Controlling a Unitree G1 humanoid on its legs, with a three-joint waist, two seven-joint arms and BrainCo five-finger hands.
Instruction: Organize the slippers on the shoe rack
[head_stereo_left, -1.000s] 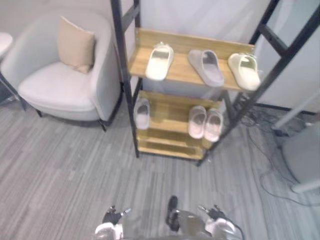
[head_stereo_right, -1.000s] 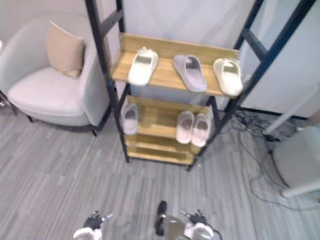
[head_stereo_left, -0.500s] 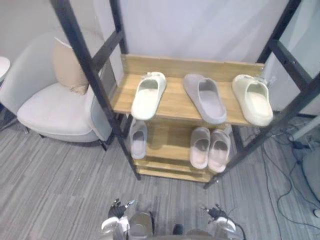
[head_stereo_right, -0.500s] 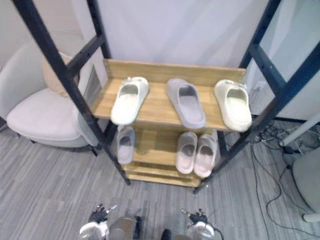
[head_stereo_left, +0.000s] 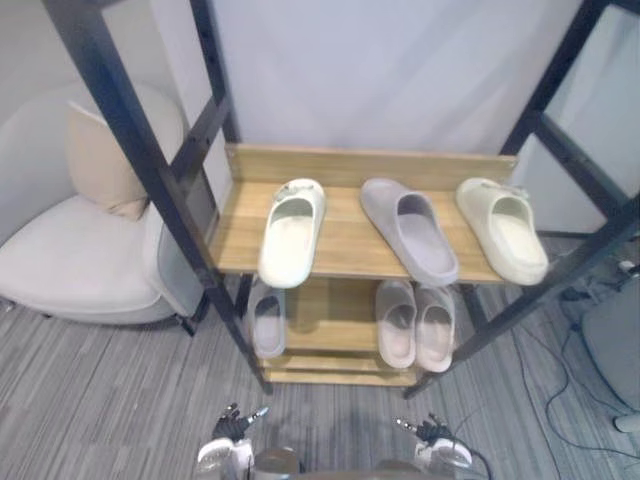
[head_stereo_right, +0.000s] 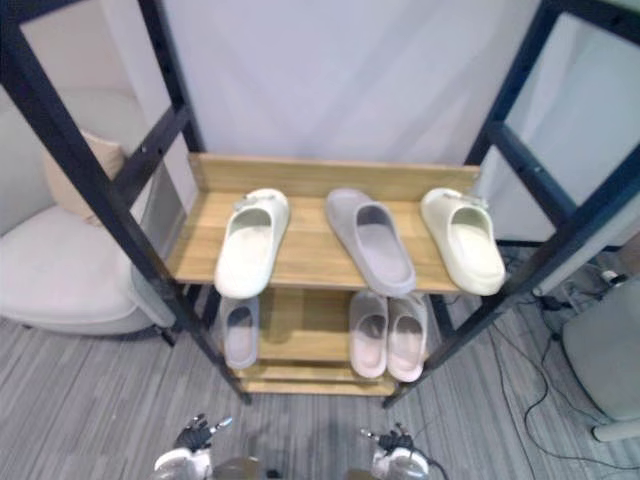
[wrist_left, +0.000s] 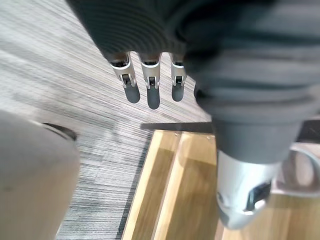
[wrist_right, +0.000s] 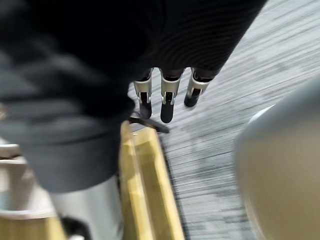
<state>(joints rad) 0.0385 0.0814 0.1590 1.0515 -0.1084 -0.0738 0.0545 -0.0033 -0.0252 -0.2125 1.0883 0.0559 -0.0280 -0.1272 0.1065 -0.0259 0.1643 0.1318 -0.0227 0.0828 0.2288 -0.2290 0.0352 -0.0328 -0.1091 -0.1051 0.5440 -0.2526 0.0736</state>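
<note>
— Six in all on the shoe rack (head_stereo_left: 345, 222)?
— Six. On the top shelf, in the middle of the frame, three lie apart in a row. There is a left cream slipper (head_stereo_left: 291, 232), a grey slipper (head_stereo_left: 409, 228) at a slant in the centre, and a right cream slipper (head_stereo_left: 502, 228) near the right post.
— And underneath?
— The lower shelf is partly hidden by the top board. It carries a small grey slipper (head_stereo_left: 268, 322) at its left end and a pink pair (head_stereo_left: 398, 325), side by side and touching, toward its right end. The two groups sit well apart.
— Where are the hands?
— Low down, at the bottom edge of the frame, over the grey striped floor (head_stereo_left: 100, 400). The left hand (head_stereo_left: 232, 430) shows left of centre and the right hand (head_stereo_left: 428, 432) right of centre, both well short of the rack.
— Are they gripping anything?
— No. In each wrist view the fingers are straight and loosely spread, and they hold nothing. Past them lie the floor and the rack's pale bottom boards.
— Anything else about?
— A pale armchair (head_stereo_left: 70, 270) stands at the left of the frame, just beside the rack. A tan cushion (head_stereo_left: 95, 165) leans against its back.
</note>
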